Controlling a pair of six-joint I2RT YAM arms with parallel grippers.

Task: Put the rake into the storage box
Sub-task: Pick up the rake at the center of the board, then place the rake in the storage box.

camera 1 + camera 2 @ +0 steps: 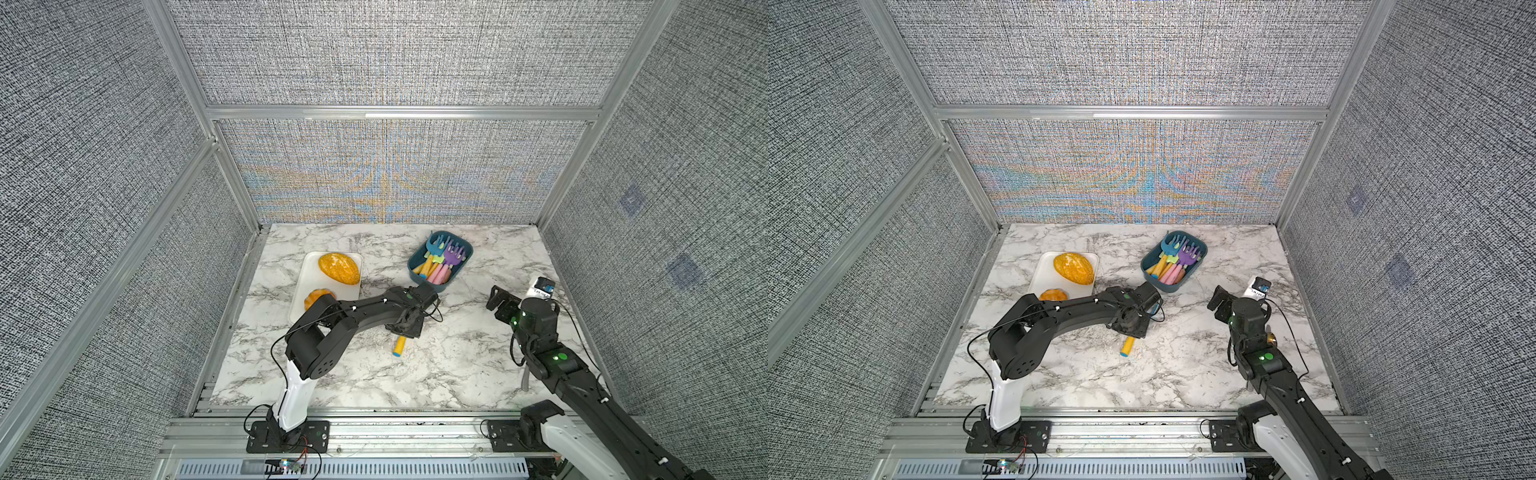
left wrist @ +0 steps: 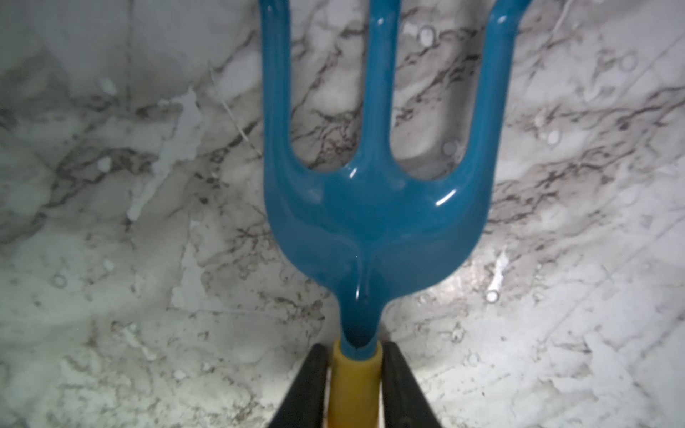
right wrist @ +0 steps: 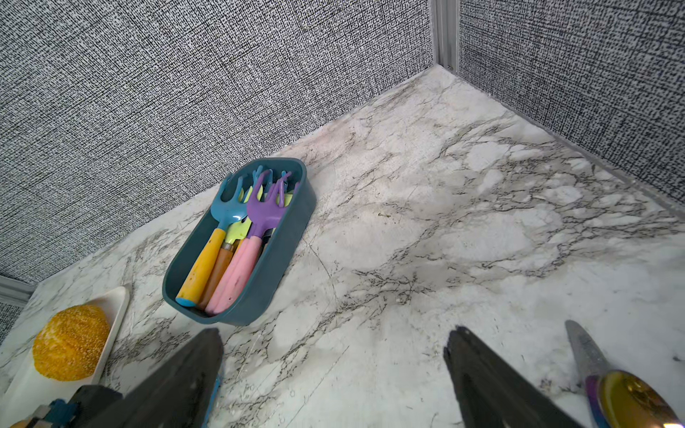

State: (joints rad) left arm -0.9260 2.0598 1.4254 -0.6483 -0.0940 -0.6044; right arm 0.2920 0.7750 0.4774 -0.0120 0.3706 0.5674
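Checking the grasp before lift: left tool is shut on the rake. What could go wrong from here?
1. The left tool pinches the rake at the neck end of its handle; the free handle end sticks out behind and could swing or slip on lift.
2. The box already holds several rakes; this one may perch on the pile or hang over the rim.

**No legible text**

Only print in sight is dark lettering on the side of a small white box (image 1: 538,293) with a blue top. It stands on the surface (image 1: 457,370) next to the right arm (image 1: 536,322). The box (image 1: 1258,293) shows in both top views, but the lettering is too small and blurred to make out a single word. Nothing readable in either wrist view.
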